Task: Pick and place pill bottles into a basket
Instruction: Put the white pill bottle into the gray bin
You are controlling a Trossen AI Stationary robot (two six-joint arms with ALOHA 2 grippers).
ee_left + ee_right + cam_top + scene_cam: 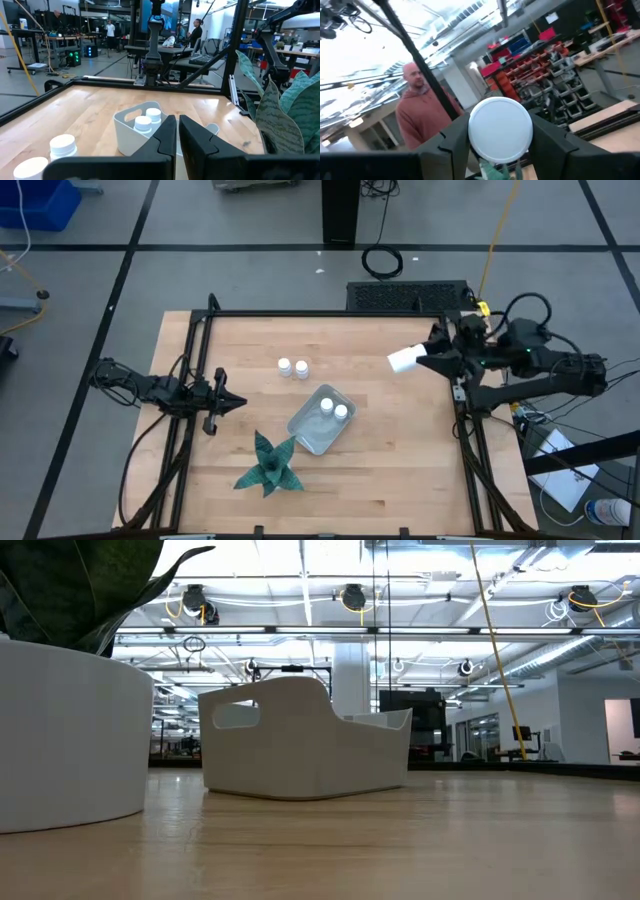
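My right gripper (428, 360) is at the table's right side, above the wood, shut on a white pill bottle (405, 359). Two more bottles (285, 366) (301, 367) stand on the table left of it. Two bottles (327, 406) (341, 412) stand in the pale basket (312, 432) at mid-table. The basket also shows in the low view (300, 740) and in the left wrist view (131, 135). My left gripper (238, 402) is shut and empty at the table's left side, pointing at the basket. My right gripper pinches the bottle's side walls (470, 131) between its two fingers (547, 142). The bottle lies along the fingers, with its round end (500, 125) facing the wrist camera. The fingers come from the table's right, slanting upward. The bottle sticks out toward the table's left, clear of the table.
A green spiky plant (268, 465) in a white pot (60, 730) stands near the front edge, just left of the basket. A black frame (300, 313) runs round the table's edges. A person (422, 117) stands beyond the table.
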